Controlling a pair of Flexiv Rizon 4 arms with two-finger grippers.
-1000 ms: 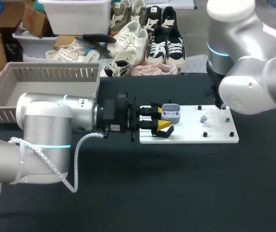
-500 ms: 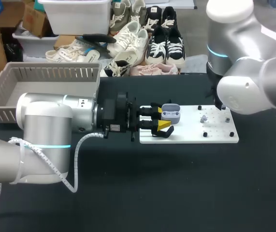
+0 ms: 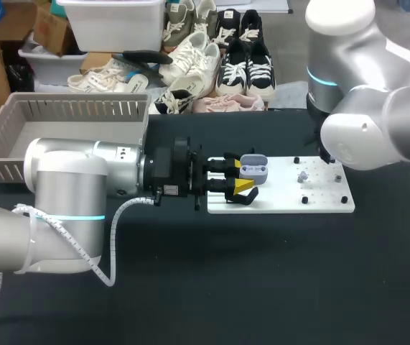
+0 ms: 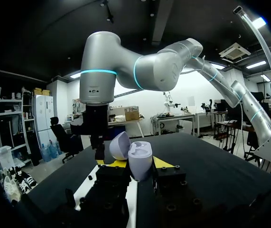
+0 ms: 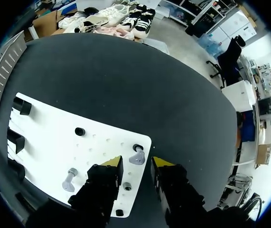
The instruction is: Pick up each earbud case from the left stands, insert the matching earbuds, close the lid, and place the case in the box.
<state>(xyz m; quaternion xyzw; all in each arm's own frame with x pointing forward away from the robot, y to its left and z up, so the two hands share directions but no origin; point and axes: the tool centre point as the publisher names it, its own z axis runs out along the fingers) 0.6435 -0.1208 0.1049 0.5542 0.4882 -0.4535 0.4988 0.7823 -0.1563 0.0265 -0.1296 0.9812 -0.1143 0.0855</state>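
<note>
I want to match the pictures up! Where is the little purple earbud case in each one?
Head view: earbud case at the white board's left end, between the left gripper's tips.
Left wrist view: case between that gripper's fingers, lid open.
Right wrist view: not in it.
Shared landmark: the white board.

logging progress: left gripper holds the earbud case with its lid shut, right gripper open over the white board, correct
No: the earbud case in the left gripper has its lid open, as the left wrist view shows. The right gripper is open over the white board.
</note>
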